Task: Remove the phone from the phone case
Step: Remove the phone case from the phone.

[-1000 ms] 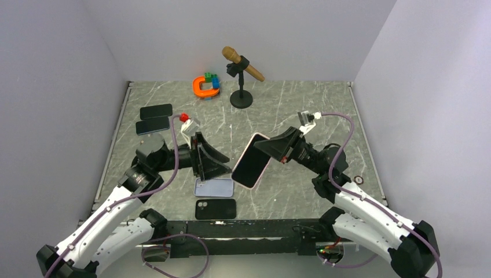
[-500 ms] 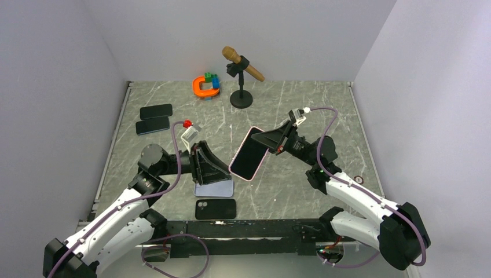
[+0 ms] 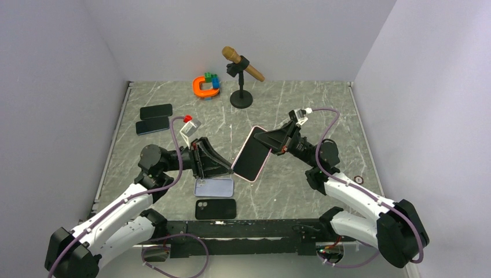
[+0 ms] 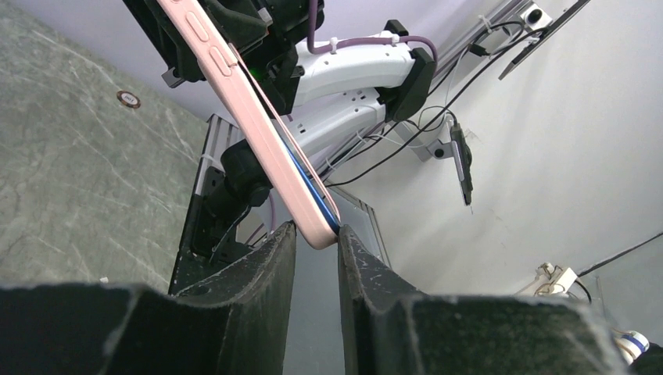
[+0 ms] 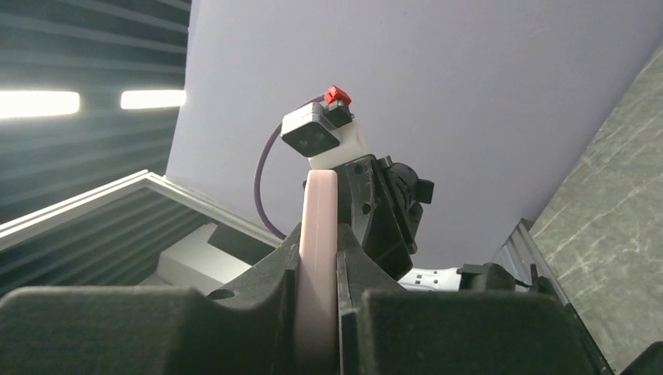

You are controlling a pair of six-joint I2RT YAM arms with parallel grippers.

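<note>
A phone in a pink phone case [image 3: 251, 154] hangs tilted above the middle of the table, dark screen facing up. My right gripper [image 3: 267, 145] is shut on its upper right edge; in the right wrist view the pink case [image 5: 320, 195] stands clamped between that gripper's [image 5: 319, 233] jaws. My left gripper [image 3: 233, 168] comes in from the left at the case's lower corner. The left wrist view shows the pink case [image 4: 258, 125] with the phone's blue edge [image 4: 313, 191], its corner between the left gripper's [image 4: 317, 232] closing jaws.
On the table below lie a lilac case [image 3: 213, 187] and a black case [image 3: 215, 208]. Two dark phones [image 3: 156, 110] [image 3: 153, 125] rest at the left. A microphone on a stand [image 3: 242, 65] and an orange and blue toy [image 3: 206, 86] stand at the back.
My left gripper's jaws have narrowed from wide open onto the case's lower corner. The right arm shifted the phone slightly toward the back of the table, then held it.
</note>
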